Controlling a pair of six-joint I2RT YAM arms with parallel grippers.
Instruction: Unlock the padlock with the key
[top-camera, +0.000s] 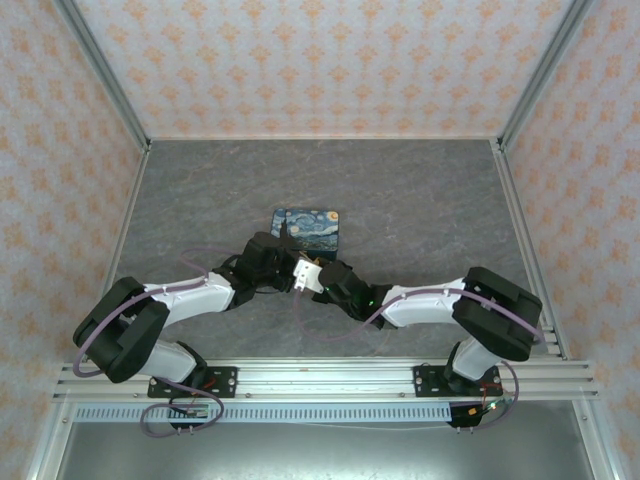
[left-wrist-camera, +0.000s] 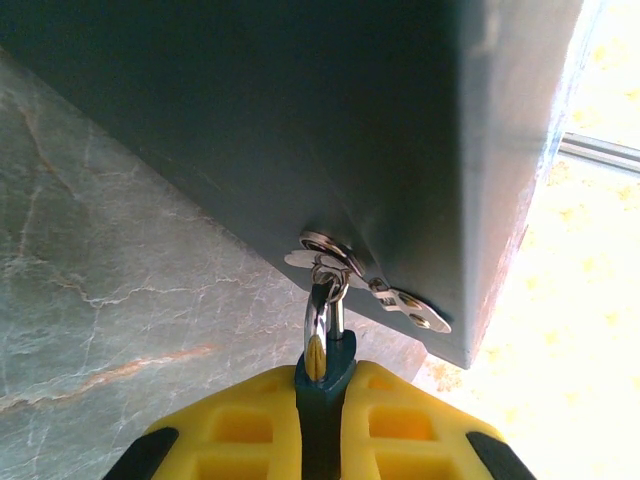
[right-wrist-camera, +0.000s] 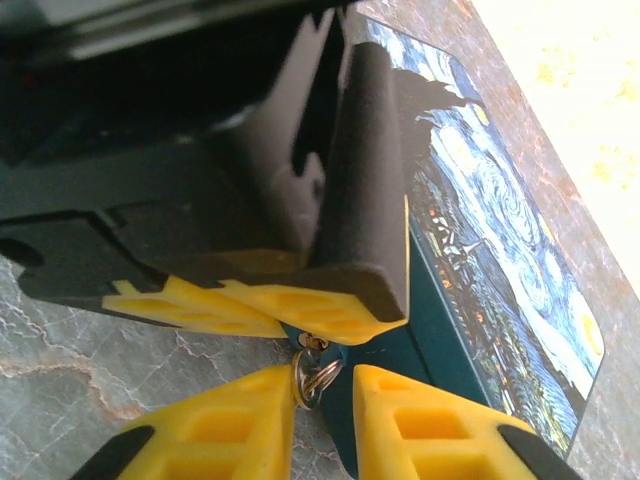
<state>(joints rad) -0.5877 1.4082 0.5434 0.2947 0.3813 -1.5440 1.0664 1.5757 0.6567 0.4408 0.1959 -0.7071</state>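
In the left wrist view my left gripper (left-wrist-camera: 322, 392) is shut on the small dark teal padlock (left-wrist-camera: 323, 375). Its metal loop (left-wrist-camera: 316, 318) points up at the tin's side. The loop goes through the wire rings of the tin's latch, and the latch's flat silver plate (left-wrist-camera: 410, 306) lies against the tin. In the right wrist view my right gripper (right-wrist-camera: 322, 388) stands just under the left gripper's fingers (right-wrist-camera: 300, 318). Its jaws are a little apart, with the key ring (right-wrist-camera: 316, 376) between them, touching the left finger. From above, both grippers (top-camera: 305, 275) meet in front of the tin.
The starry-night tin (top-camera: 306, 228) lies on the grey stone-look table (top-camera: 420, 210), directly behind the two grippers; its painted lid (right-wrist-camera: 500, 250) is close on the right of the right wrist view. Patterned walls (top-camera: 300, 60) enclose the table on three sides.
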